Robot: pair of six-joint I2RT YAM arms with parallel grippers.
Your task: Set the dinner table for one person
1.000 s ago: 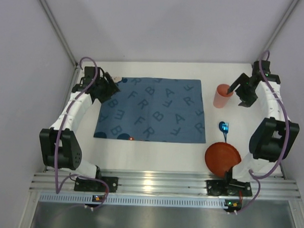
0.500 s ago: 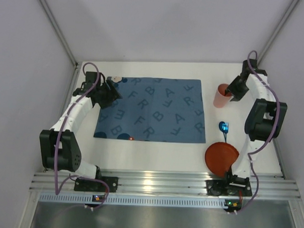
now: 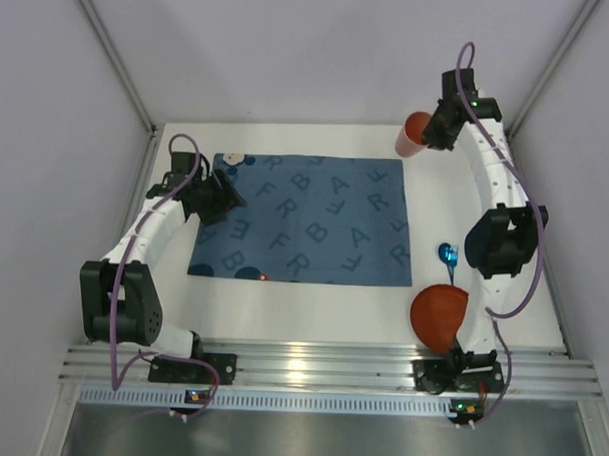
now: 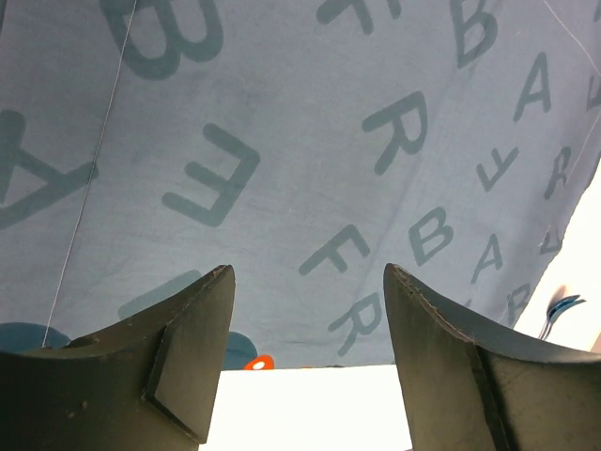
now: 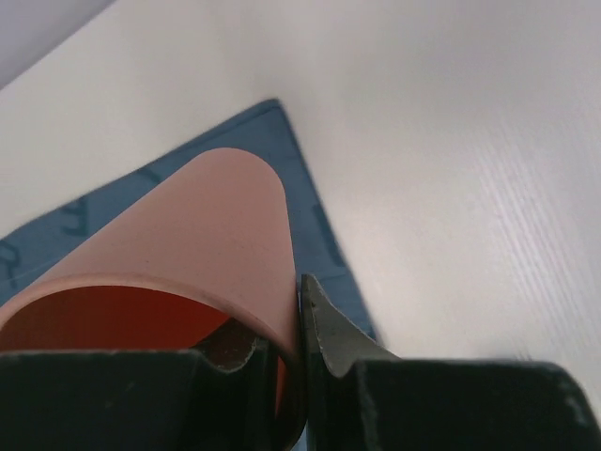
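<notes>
The dinner table (image 3: 312, 310) is a white tabletop with a dark blue letter-printed mat (image 3: 303, 218) at its middle. My right gripper (image 3: 434, 130) is shut on the rim of an orange cup (image 3: 412, 134), one finger inside and one outside, and holds it tilted in the air over the mat's far right corner. In the right wrist view the cup (image 5: 178, 272) fills the lower left, pinched in the gripper (image 5: 297, 329). My left gripper (image 3: 226, 192) hangs open over the mat's left edge with nothing between its fingers (image 4: 188, 348).
A red plate (image 3: 437, 313) lies at the near right beside the right arm's base. A blue spoon (image 3: 447, 255) lies just right of the mat, also in the left wrist view (image 4: 563, 305). A ribbed aluminium rail (image 3: 310, 364) runs along the near edge. Grey walls enclose the table.
My right gripper closed on the cup's rim and carried it up from the table right of the mat to the back, near the mat's far right corner. The left gripper shifted slightly.
</notes>
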